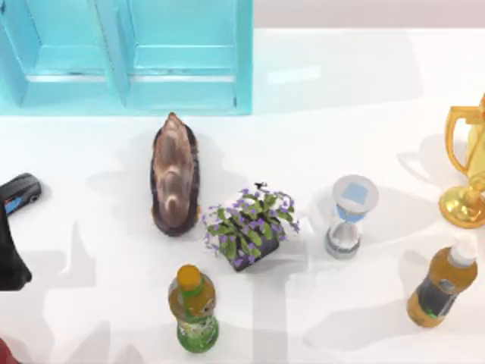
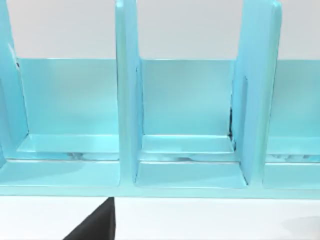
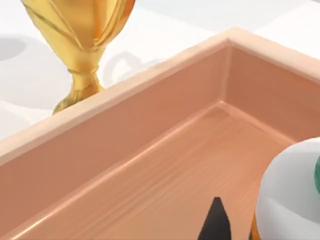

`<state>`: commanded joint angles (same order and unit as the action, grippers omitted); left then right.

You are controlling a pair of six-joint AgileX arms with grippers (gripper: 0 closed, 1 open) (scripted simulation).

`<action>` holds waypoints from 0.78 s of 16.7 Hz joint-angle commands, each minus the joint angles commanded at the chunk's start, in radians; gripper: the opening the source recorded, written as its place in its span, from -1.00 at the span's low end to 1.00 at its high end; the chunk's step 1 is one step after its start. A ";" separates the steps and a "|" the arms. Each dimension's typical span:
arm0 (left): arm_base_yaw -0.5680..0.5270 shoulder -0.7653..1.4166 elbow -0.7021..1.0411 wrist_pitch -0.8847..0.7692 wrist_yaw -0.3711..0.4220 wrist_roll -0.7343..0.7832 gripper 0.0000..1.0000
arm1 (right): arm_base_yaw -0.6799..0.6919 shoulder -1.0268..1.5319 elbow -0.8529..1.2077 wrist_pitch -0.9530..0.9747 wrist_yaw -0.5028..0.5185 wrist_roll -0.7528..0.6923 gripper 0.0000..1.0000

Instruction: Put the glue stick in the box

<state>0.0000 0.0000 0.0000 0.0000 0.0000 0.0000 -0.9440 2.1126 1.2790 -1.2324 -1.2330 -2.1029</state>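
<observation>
The glue stick (image 3: 290,195) shows in the right wrist view as a white body with a green bit at one edge and orange low down. It is close beside my right gripper (image 3: 216,225), over the floor of a pale wooden tray (image 3: 125,120); whether it rests there or is held I cannot tell. The turquoise box (image 1: 136,61) stands at the table's far left, a divider (image 1: 114,53) splitting it. My left arm (image 1: 9,258) is parked at the left edge, and its gripper (image 2: 97,225) faces the box (image 2: 185,115) from a short way off.
A brown shoe (image 1: 174,178), a potted purple plant (image 1: 250,227) and an hourglass (image 1: 351,216) stand mid-table. A green bottle (image 1: 194,307) is at the front, an orange-liquid bottle (image 1: 443,284) and gold trophy (image 1: 466,174) at the right. A small dark thing (image 1: 21,191) lies at the left.
</observation>
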 joint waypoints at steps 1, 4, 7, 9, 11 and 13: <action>0.000 0.000 0.000 0.000 0.000 0.000 1.00 | 0.010 -0.002 -0.016 0.041 -0.008 0.032 -1.00; 0.000 0.000 0.000 0.000 0.000 0.000 1.00 | 0.043 -0.011 -0.061 0.147 -0.027 0.128 -1.00; 0.000 0.000 0.000 0.000 0.000 0.000 1.00 | 0.059 -0.015 -0.083 0.190 -0.041 0.171 -1.00; 0.000 0.000 0.000 0.000 0.000 0.000 1.00 | 0.059 -0.015 -0.083 0.190 -0.041 0.171 -1.00; 0.000 0.000 0.000 0.000 0.000 0.000 1.00 | 0.059 -0.015 -0.083 0.190 -0.041 0.171 -0.85; 0.000 0.000 0.000 0.000 0.000 0.000 1.00 | 0.059 -0.015 -0.083 0.190 -0.041 0.171 -0.55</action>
<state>0.0000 0.0000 0.0000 0.0000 0.0000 0.0000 -0.8853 2.0973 1.1962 -1.0427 -1.2742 -1.9318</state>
